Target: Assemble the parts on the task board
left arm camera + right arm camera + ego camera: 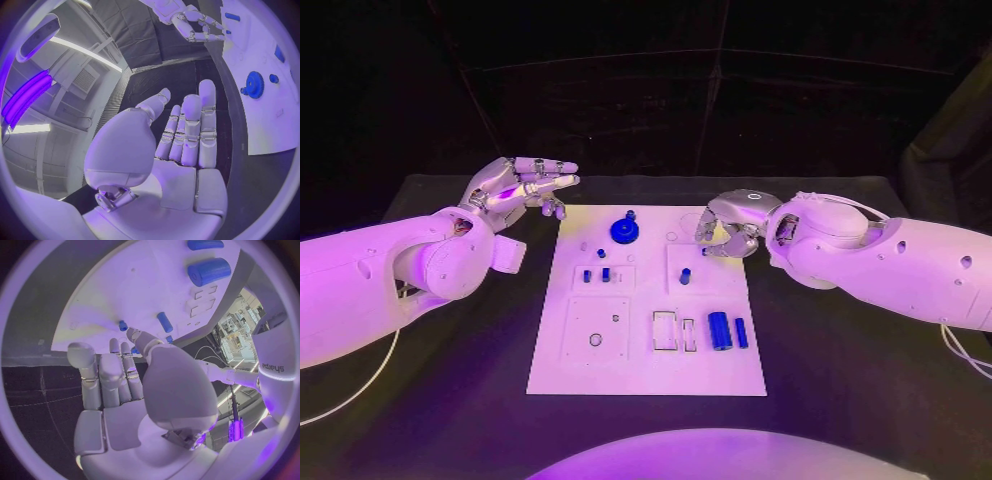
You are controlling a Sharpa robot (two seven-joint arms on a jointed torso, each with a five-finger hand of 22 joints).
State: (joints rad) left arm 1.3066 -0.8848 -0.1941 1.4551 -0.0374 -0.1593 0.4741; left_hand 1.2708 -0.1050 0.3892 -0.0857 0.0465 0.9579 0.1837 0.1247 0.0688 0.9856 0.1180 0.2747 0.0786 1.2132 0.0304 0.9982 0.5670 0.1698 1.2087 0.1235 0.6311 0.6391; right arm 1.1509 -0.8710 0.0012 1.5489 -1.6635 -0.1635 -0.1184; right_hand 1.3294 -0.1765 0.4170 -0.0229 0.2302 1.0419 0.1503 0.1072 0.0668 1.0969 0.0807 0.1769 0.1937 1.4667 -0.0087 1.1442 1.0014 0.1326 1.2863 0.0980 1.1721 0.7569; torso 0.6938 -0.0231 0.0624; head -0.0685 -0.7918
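Observation:
The white task board (646, 372) lies in the middle of the black table. A blue gear (626, 231) stands near its far edge, and two small blue pegs (596, 275) sit below it. A short blue piece (685, 274) lies mid-board. A blue cylinder (718, 330) and a thin blue bar (740, 332) lie at the near right. My left hand (524, 185) hovers off the board's far left corner, fingers straight, holding nothing. My right hand (730, 226) hangs over the far right part of the board, fingers pointing down, empty. The right wrist view shows the cylinder (209, 271) beyond the right hand (125, 390).
Empty rectangular slots (674, 331) and a square recess with a hole (596, 330) mark the board's near half. Bare black table (444, 400) surrounds the board on both sides. The left wrist view shows the gear (254, 84) and my right hand (197, 25) across the board (262, 125).

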